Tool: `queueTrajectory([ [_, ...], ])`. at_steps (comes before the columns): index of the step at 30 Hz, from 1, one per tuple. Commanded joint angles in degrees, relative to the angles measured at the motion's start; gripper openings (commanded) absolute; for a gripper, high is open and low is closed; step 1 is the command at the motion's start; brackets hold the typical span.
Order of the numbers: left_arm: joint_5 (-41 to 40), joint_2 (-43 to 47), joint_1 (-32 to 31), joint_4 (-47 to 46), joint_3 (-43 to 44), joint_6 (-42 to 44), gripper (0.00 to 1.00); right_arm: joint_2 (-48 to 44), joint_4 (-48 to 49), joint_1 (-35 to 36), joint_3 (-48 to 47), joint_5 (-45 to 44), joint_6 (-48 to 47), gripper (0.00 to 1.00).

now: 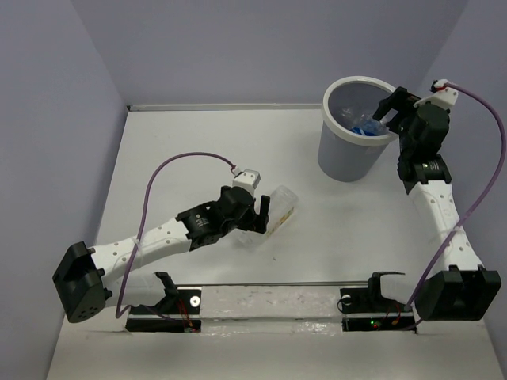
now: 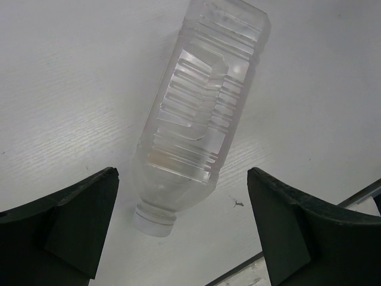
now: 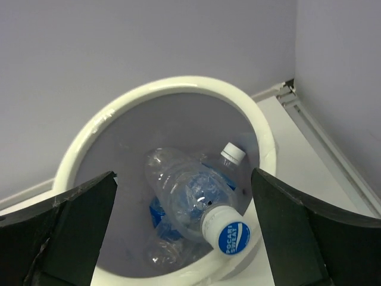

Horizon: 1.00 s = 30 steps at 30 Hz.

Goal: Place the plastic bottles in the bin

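A large clear ribbed bottle (image 1: 282,207) with a yellowish tint lies on the white table; in the left wrist view (image 2: 199,113) its white cap points toward me. My left gripper (image 1: 263,215) is open, its fingers still above the bottle without touching it (image 2: 183,235). The grey bin (image 1: 342,150) with a white rim (image 3: 161,88) stands at the back right. Inside lie several clear bottles, one with a blue-printed cap (image 3: 196,199) leaning on the near rim, one with a white cap (image 3: 233,154). My right gripper (image 1: 380,112) is open and empty above the bin's right rim (image 3: 184,238).
Lavender walls close the table at the back, left and right; the bin stands near the back right corner. A dark rail with clamps (image 1: 269,305) runs along the near edge between the arm bases. A small dark mark (image 2: 237,204) is on the table by the bottle.
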<state>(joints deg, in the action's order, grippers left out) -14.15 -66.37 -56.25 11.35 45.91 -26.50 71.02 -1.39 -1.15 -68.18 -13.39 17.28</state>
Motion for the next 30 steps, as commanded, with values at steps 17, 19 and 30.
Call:
queueTrajectory([
  [17, 2.66, -10.09, -0.18, -10.39, 1.9, 9.97, 0.99, -19.87, -1.16, 0.97, 11.58, 27.27, 6.89, 1.0],
  [19, 1.06, -13.76, -0.18, -8.64, 4.0, 10.77, 0.99, -20.66, -1.07, 1.58, 12.54, 28.76, 7.24, 1.0],
  [30, -1.49, -22.14, -2.02, -6.43, 4.98, 9.19, 0.99, -23.21, -0.72, 2.73, 15.45, 30.7, 7.77, 1.0],
])
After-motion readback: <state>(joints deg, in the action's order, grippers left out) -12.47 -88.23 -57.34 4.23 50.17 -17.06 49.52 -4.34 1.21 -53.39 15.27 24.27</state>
